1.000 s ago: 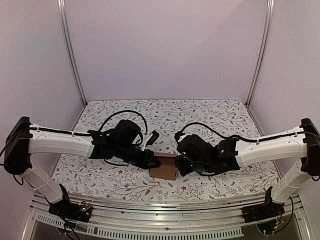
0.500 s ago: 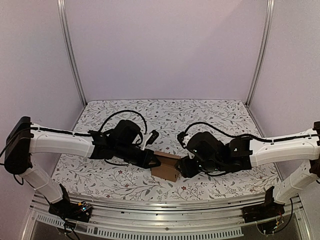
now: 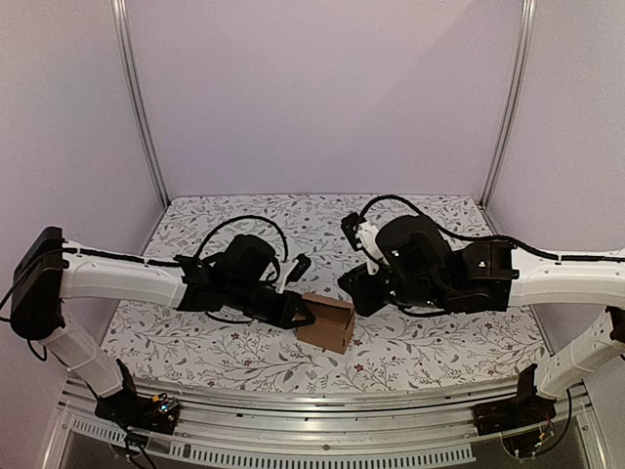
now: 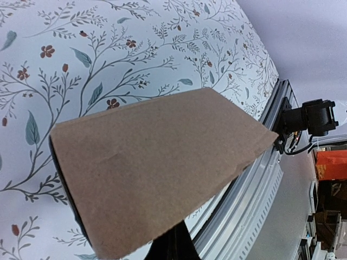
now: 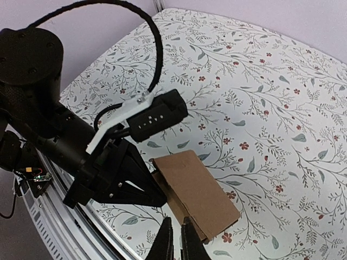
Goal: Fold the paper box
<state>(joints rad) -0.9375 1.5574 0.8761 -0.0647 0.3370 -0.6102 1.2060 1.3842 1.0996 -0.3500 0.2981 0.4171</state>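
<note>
Since only your left end effector (image 3: 303, 316) pinches the paper box (image 3: 328, 325) wall while the right end effector (image 5: 176, 241) hovers nearly closed and empty, a sideways tug could crumple it

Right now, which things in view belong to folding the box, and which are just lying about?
Job: paper box, partly folded; left gripper, pinching its wall; right gripper, clear of it.
Just there: flowered table cover; metal rail at near edge; frame posts.

Brown paper box (image 4: 157, 173) panel fills view, over floral table cover (image 4: 108, 54); rail (image 4: 255, 184) right.
</note>
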